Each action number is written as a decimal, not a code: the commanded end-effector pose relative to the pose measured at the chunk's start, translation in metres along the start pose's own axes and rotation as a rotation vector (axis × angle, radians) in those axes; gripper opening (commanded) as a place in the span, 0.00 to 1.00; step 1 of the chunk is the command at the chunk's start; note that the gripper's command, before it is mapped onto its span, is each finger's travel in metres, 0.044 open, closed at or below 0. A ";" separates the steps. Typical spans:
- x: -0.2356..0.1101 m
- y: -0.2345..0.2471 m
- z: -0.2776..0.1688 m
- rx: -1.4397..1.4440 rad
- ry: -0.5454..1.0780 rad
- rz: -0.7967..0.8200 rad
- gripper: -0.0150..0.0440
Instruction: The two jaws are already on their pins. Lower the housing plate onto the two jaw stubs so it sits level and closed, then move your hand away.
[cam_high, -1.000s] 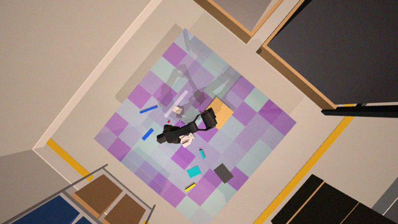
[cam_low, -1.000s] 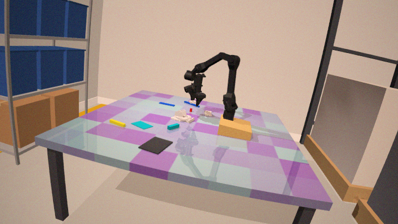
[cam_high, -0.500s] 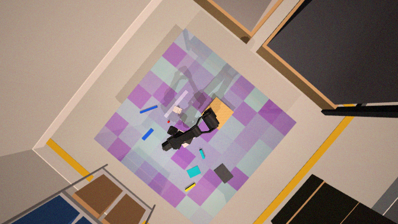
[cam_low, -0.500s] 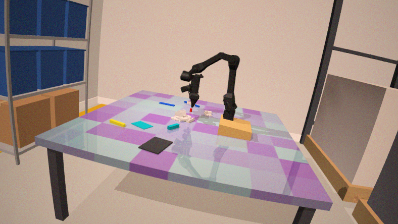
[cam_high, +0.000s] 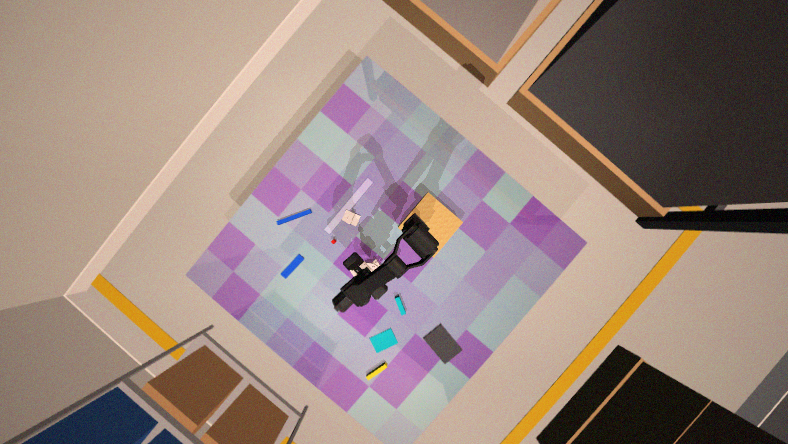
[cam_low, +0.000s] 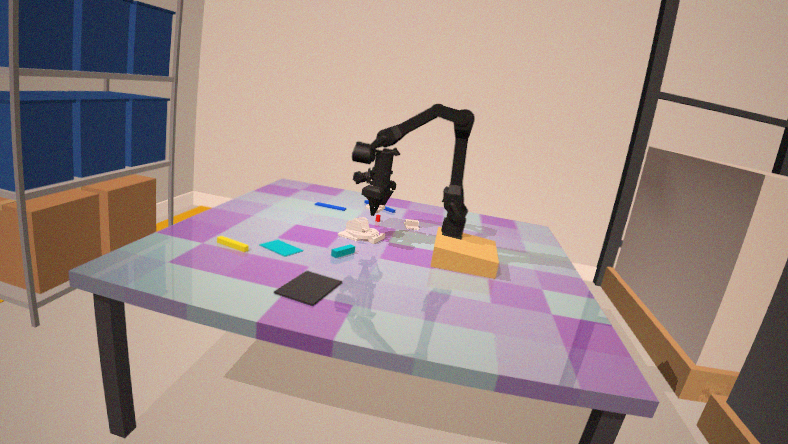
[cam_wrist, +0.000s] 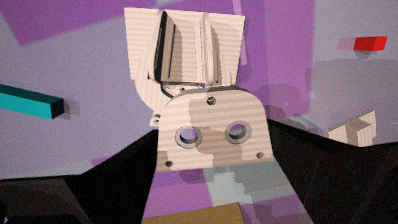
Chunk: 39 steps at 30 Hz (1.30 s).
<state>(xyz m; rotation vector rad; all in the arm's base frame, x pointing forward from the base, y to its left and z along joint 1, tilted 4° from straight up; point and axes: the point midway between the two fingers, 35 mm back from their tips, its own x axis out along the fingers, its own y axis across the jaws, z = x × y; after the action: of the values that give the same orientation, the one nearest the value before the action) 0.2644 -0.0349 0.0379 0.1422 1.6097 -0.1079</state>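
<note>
The cream housing plate (cam_wrist: 212, 120), with two round holes and three small ones, is between my fingers. My gripper (cam_wrist: 210, 129) (cam_low: 373, 212) is shut on its two sides and points down, with the plate held above the table. The cream base (cam_high: 373, 265) (cam_low: 361, 231) (cam_wrist: 139, 55) stands on the table, partly under the arm in the top view. In the wrist view it lies beyond the plate's rounded edge, with two upright jaws (cam_wrist: 162, 47) (cam_wrist: 209, 50) side by side. The plate overlaps the base's near end in that view, and the stubs are mostly hidden.
A small cream block (cam_high: 351, 217) (cam_low: 411, 223) (cam_wrist: 356, 131) and a red block (cam_high: 333, 241) (cam_low: 377, 218) (cam_wrist: 370, 43) stand near the base. A teal block (cam_high: 400, 304) (cam_low: 342, 251) (cam_wrist: 30, 102) lies on its other side. Blue bars (cam_high: 294, 216) (cam_high: 292, 265) and a dark square (cam_high: 442, 343) (cam_low: 308, 287) lie farther out.
</note>
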 end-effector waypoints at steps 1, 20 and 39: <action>0.001 0.011 -0.003 0.091 0.004 0.004 0.85; 0.002 0.019 -0.004 0.155 0.006 0.004 0.85; 0.002 0.028 -0.016 0.158 0.007 0.005 0.85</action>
<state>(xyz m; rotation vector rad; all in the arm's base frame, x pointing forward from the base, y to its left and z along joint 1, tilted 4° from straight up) 0.2562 -0.0067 0.0387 0.2626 1.6021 -0.2282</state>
